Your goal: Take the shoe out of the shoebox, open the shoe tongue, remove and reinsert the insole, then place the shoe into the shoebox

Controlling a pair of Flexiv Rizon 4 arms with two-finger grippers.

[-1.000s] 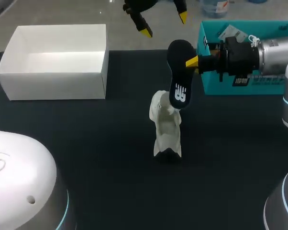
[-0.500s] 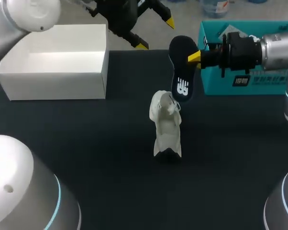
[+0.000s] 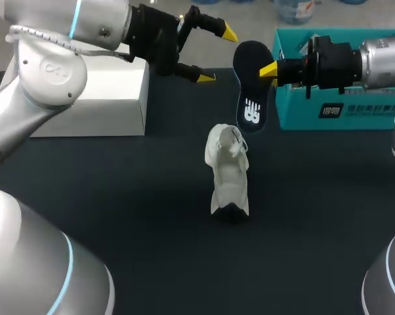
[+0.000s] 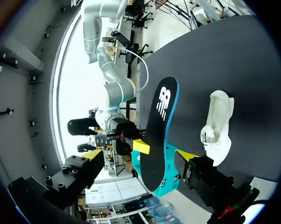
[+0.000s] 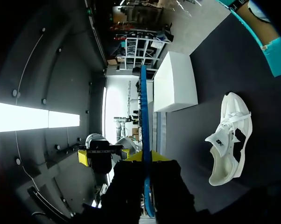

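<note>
The white shoe [image 3: 227, 172] lies on the black table, also seen beside my fingers in the right wrist view [image 5: 229, 140] and the left wrist view [image 4: 218, 125]. My right gripper [image 3: 270, 69] is shut on the dark insole [image 3: 252, 88], holding it in the air behind the shoe. In the right wrist view the insole [image 5: 144, 130] shows edge-on between my yellow tips [image 5: 151, 156]. My left gripper [image 3: 217, 54] hangs open just left of the insole. From the left wrist, the insole [image 4: 157, 135] stands between my open fingers [image 4: 139, 155], without touching them.
An open white box [image 3: 86, 98] stands at the back left, partly hidden by my left arm. A teal box [image 3: 342, 108] stands at the back right under my right arm. The white box [image 5: 175, 84] also shows beyond the shoe.
My left arm has swung into view over the white box, its open gripper turning toward the insole. My right gripper has carried the insole slightly back, away from the shoe.
</note>
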